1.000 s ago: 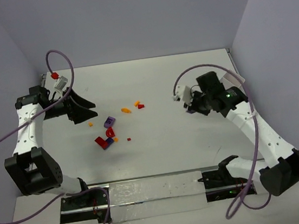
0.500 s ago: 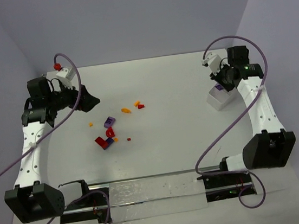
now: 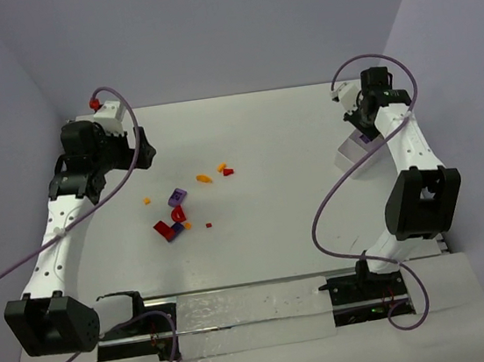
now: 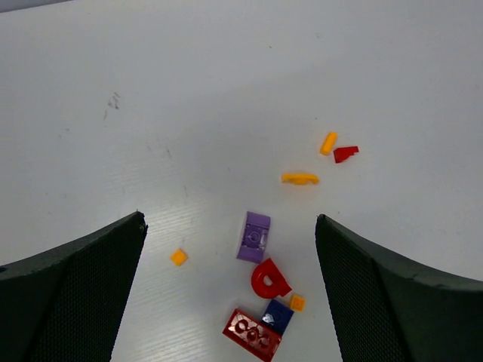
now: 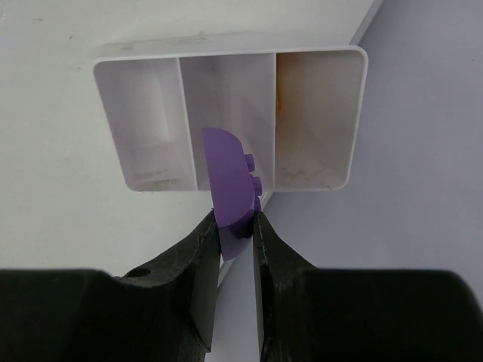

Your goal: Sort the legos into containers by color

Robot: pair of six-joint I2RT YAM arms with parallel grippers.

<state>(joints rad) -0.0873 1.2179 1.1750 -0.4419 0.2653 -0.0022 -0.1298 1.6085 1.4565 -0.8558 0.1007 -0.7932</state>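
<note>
- The right gripper [image 5: 235, 223] was closed to a narrow gap on a purple piece [image 5: 229, 185]. Its two fingers [image 5: 198, 245] pinched the flat faces at the lower end, and the curved edge and studs stuck out past the tips.
- That piece looked hard, smooth and very light. Crushing seemed no risk, but so short a hold on slick plastic could have let it pivot or slide. Once let go, it would likely drop freely and might bounce.
- Just beyond it lay the tub [image 5: 226, 53], thin-walled, with three compartments. The piece lined up with the middle one, close to the divider on its right side. Whether it was inside the rim or above it I could not tell.
- The tub sat by the right edge of the table [image 3: 262, 125], toward the far right corner. It looked light enough for a knock to shift it.
- The left gripper [image 4: 230, 220] was wide open and held nothing, hanging above the loose pieces.
- Those lay left of the table's middle:
  - a purple brick [image 4: 255, 236]
  - a red arch [image 4: 268, 280]
  - a red brick [image 4: 250, 334]
  - a dark blue piece [image 4: 278, 315]
  - small orange bits [image 4: 179, 257] and a curved orange piece [image 4: 299, 179]
- The bricks offered flat opposite sides to pinch. The orange bits sat low and would probably be harder to catch.
</note>
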